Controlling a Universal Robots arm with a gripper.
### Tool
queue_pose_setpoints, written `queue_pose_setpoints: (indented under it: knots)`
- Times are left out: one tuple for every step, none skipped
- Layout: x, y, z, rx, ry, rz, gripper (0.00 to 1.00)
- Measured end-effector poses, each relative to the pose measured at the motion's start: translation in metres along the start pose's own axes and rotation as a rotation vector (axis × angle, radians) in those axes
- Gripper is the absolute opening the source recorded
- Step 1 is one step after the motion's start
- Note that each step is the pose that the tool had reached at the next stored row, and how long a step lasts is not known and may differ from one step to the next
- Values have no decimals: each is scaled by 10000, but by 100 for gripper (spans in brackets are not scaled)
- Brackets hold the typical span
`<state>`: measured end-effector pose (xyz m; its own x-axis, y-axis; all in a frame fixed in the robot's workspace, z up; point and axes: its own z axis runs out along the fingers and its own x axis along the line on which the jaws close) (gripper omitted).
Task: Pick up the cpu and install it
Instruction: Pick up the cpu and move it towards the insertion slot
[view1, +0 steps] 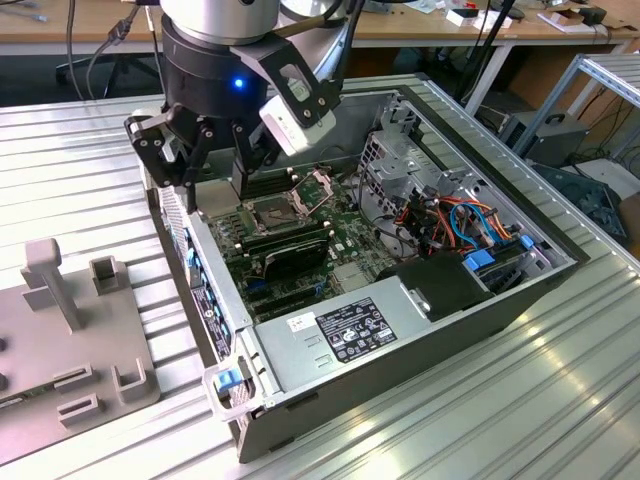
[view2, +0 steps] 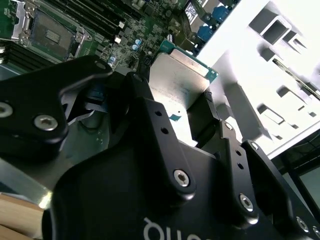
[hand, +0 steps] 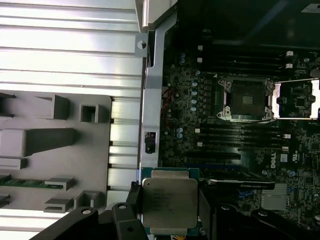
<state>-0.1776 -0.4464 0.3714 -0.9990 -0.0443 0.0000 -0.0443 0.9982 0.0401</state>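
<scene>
Ribbed metal surface (view1: 560, 400) bearing an open grey steel computer case (view1: 420, 370).
Its empty square socket (view1: 275, 212) lies toward the exterior view's right of the black claw (view1: 205, 160) and slightly nearer. The claw is clamped on the flat, silver-lidded, near-square cpu (hand: 169, 202), lid up, with no marked long axis and its edges about parallel to the socket's.

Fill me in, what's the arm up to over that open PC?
The arm's gripper is clamped on the CPU, hanging above the open computer case, over its wall toward the exterior view's left. The CPU socket inside is empty, with its retention frame swung open, so the chip isn't seated yet. A grey fixture plate sits beside the case.
</scene>
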Motion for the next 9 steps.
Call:
queue_pose_setpoints:
  knots:
    - [-9, 0, 0, 0, 0, 0, 55]
    - [-18, -1, 0, 0, 0, 0, 55]
    - [-27, -1, 0, 0, 0, -1, 55]
    - [-34, -2, 1, 0, 0, -1, 55]
    - [-39, -2, 1, 0, 0, 0, 55]
    - [-51, -3, 1, 0, 0, 0, 55]
    - [-57, -3, 1, 0, 0, -1, 55]
    - [-62, -3, 1, 0, 0, 0, 55]
    - [-68, -3, 1, 0, 0, 0, 55]
